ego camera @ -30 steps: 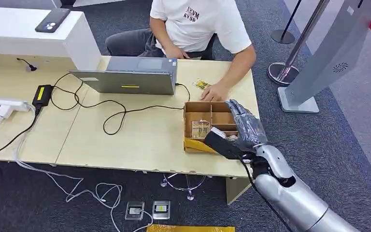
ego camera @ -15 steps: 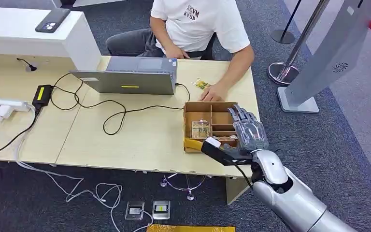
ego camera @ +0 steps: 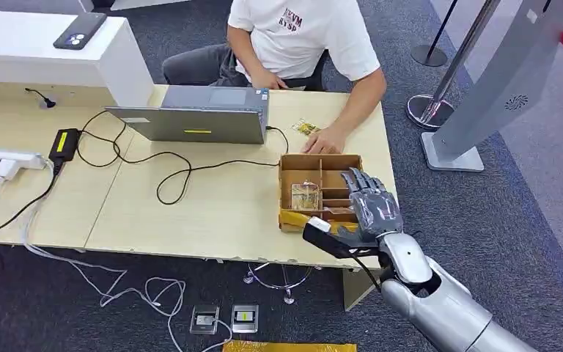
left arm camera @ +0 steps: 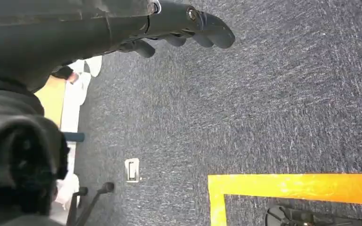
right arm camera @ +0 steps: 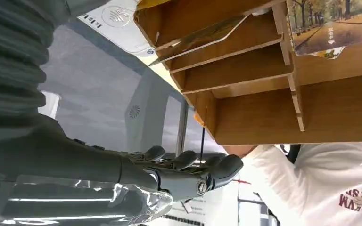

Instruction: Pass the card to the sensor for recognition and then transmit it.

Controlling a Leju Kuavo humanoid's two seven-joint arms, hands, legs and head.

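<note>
Right hand (ego camera: 370,209) over the near right corner of the wooden divider box (ego camera: 319,163) on the bench (ego camera: 190,213), fingers spread, holding nothing. Card (ego camera: 305,195) lying in a left compartment of the box. Left hand (left arm camera: 179,26) above carpet, fingers loosely curled, empty.

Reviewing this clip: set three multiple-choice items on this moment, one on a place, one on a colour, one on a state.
1. The right hand is:
A. over the wooden box
B. on the laptop
C. at the power strip

2. The person's shirt is:
A. black
B. white
C. red

3. The right hand is:
A. gripping a card
B. holding a cable
C. empty, fingers apart

Answers: 1 A, its fingers reach over the box's near right corner; 2 B, a white shirt with dark lettering; 3 C, nothing lies between the spread fingers.
</note>
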